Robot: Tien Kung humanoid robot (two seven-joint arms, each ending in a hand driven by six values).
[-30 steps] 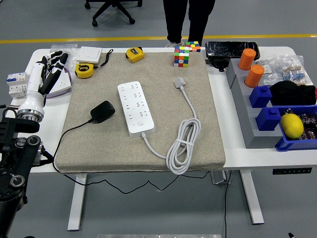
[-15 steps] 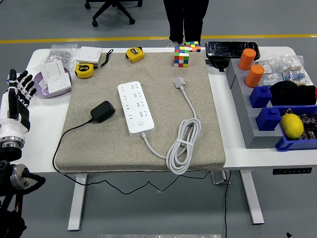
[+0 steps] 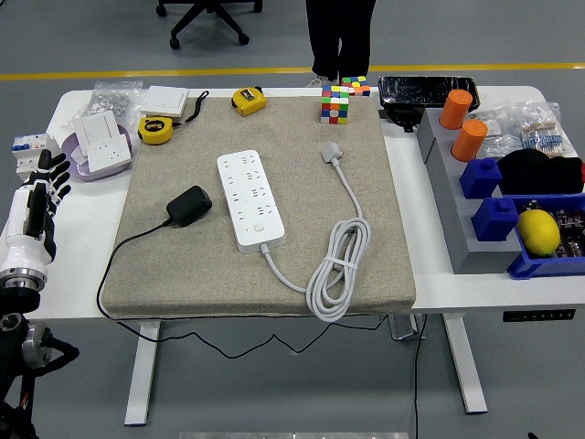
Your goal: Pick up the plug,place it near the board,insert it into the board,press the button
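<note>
**Left hand idle at table's left edge, plug untouched on mat**

Left hand (image 3: 38,203) — white palm, black fingers (image 3: 57,171) — sits over the left edge of the white table (image 3: 82,229), fingers extended and loosely spread, holding nothing. Right hand is out of frame.

Just beyond the fingertips: a small white-and-blue breaker module (image 3: 26,146) and a white wall socket on a lavender dish (image 3: 101,146). Further along the far edge, a yellow tape measure (image 3: 156,130), a white switch plate (image 3: 166,96), and a second yellow tape measure (image 3: 249,99).

On the beige felt mat (image 3: 183,274), well apart from the hand, the black power-adapter plug (image 3: 188,206) lies flat, its black cable (image 3: 119,251) running off the mat's left-front corner. Just right of it, not touching — the white power strip board (image 3: 249,198), lying lengthwise, button end nearest the camera. Its white cord (image 3: 336,265) loops in a bundle at the mat's front right and ends in a grey three-pin plug (image 3: 331,152) near the far side.

Far edge: a multicoloured puzzle cube (image 3: 335,102). Right side: grey and blue bins (image 3: 484,197) with orange cylinders (image 3: 462,123) and a yellow lemon (image 3: 538,231). A person's dark trouser legs (image 3: 339,37) stand beyond the table.
</note>
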